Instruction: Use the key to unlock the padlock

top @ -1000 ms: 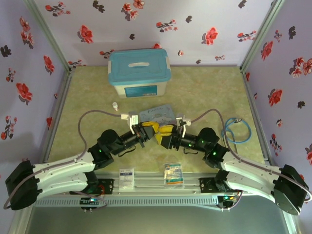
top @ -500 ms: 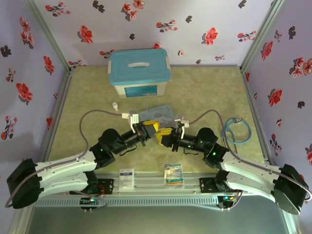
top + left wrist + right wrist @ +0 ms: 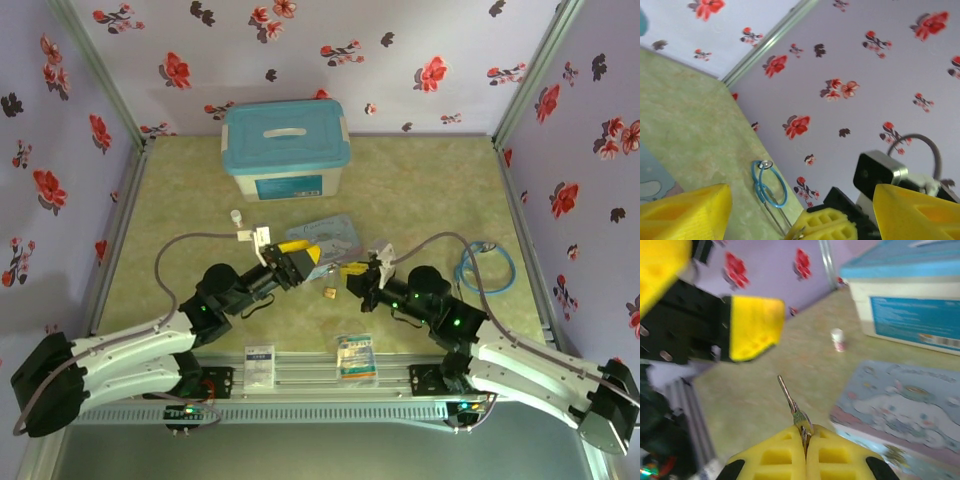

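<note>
The small brass padlock [image 3: 328, 293] lies on the green table between the two grippers, with neither touching it. My right gripper [image 3: 805, 434] [image 3: 356, 271] is shut on the head of the thin silver key [image 3: 790, 400], whose blade sticks out forward and up. My left gripper [image 3: 299, 257] [image 3: 802, 199] stands open, its yellow fingers [image 3: 686, 212] wide apart with nothing between them. In the left wrist view the right gripper's yellow fingers [image 3: 829, 226] face it from below, with the key tip at their edge. Both yellow fingers [image 3: 752, 327] of the left gripper show in the right wrist view.
The pale blue cartoon tin [image 3: 326, 235] [image 3: 905, 400] lies just behind the grippers. A small white bottle [image 3: 236, 216] [image 3: 838, 339] stands left of it. A blue-lidded box [image 3: 285, 148] sits at the back, a blue cable coil [image 3: 487, 265] [image 3: 768, 183] at the right, and two packets [image 3: 356, 355] at the front rail.
The grippers were pressed together and have drawn apart. The left gripper has opened, and the padlock now lies on the table. The right gripper pulled back to the right with the key.
</note>
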`<state>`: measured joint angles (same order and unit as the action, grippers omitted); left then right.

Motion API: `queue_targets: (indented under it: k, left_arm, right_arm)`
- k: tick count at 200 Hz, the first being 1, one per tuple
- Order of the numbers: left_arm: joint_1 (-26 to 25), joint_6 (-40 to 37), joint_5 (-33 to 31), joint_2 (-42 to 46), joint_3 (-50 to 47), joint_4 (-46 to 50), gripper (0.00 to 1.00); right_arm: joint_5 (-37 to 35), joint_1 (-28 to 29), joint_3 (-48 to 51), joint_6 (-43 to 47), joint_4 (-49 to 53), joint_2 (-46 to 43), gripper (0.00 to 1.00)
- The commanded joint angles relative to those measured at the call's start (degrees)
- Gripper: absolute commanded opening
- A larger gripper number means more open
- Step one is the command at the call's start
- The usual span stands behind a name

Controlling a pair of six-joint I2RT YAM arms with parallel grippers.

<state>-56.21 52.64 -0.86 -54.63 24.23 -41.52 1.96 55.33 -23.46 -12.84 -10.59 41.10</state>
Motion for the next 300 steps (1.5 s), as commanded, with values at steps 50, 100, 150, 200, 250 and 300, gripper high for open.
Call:
queue_targets:
  k: [50, 100, 150, 200, 250, 300]
  left_arm:
    - [1.9, 25.0, 1.4, -10.7, 6.0, 12.8, 0.66]
    - [2.7, 33.5, 1.1, -14.6, 0.5, 1.6, 0.50]
    - [2.1, 42.1, 1.1, -25.0, -3.7, -19.8, 0.37]
    - [1.7, 43.6, 0.3, -27.3, -5.0, -23.2, 0.14]
    - [1.7, 44.0, 0.2, -28.5, -5.7, -25.4, 0.00]
    - [1.7, 42.0, 0.0, -28.0, -5.8, -26.1, 0.00]
  right_arm:
    - [-37.8, 14.9, -11.1, 22.6, 8.4, 16.0, 0.00]
    - [-43.6, 18.5, -10.1, 27.5, 3.2, 20.3, 0.00]
    - [-47.5, 21.9, -11.5, 32.4, -1.1, 28.3, 0.00]
    - [-46.7, 22.0, -11.6, 33.1, -2.9, 31.2, 0.00]
    - [-45.3, 22.0, -11.6, 31.2, -3.5, 31.5, 0.00]
    - [-41.2, 20.2, -9.6, 21.2, -3.1, 28.4, 0.43]
